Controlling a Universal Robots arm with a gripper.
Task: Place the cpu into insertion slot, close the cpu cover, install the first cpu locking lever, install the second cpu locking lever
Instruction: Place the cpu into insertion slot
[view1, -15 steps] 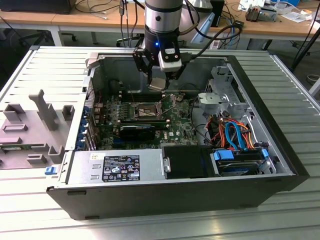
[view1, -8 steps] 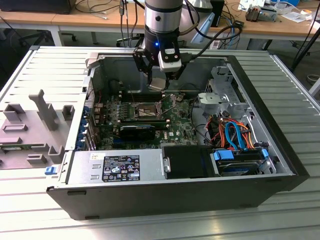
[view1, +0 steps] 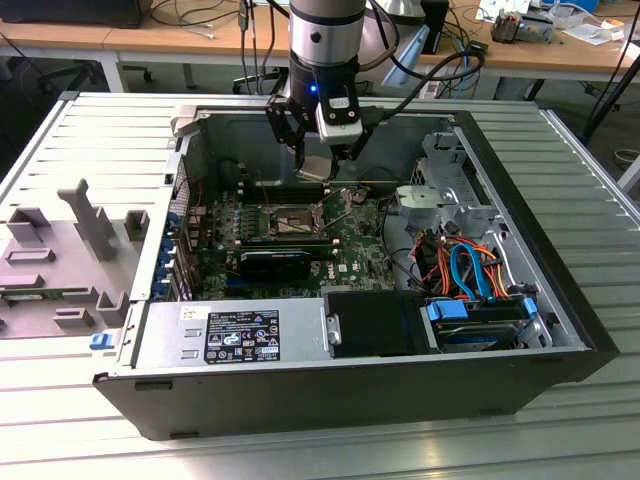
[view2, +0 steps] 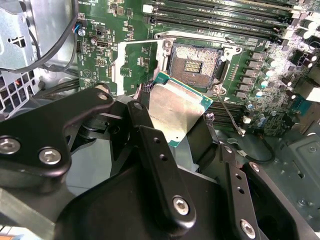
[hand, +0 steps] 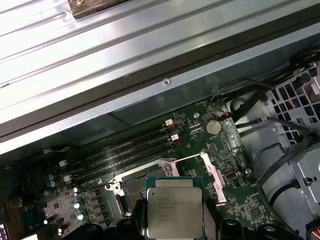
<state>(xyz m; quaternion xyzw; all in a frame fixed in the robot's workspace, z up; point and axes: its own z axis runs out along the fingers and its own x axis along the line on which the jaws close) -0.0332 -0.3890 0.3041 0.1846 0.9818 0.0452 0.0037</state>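
Exterior view: an open computer case (view1: 560, 300) is lying on its side on a ribbed metal worktop (view1: 100, 140), and the arm is reaching down into it.
Jaws: part open and gripping the cpu (view1: 313, 168) by two opposite edges; in the second wrist view the black fingers (view2: 155, 150) are flanking the chip.
Cpu position: it is hanging in the air over the green motherboard (view1: 355, 255), silvery top showing in both wrist views (view2: 172, 112) (hand: 174, 214), near the insertion slot but apart from it.
Insertion slot (view1: 287, 220): it is lying uncovered, showing its dark centre and metal rim in the second wrist view (view2: 196, 62).
Cpu cover (view2: 120, 62): the silvery frame is standing swung open along one side of the slot.
Locking lever (view2: 227, 112): a thin metal rod is jutting out from a corner of the slot.
Memory slots (hand: 125, 150): long black strips are running alongside the slot.
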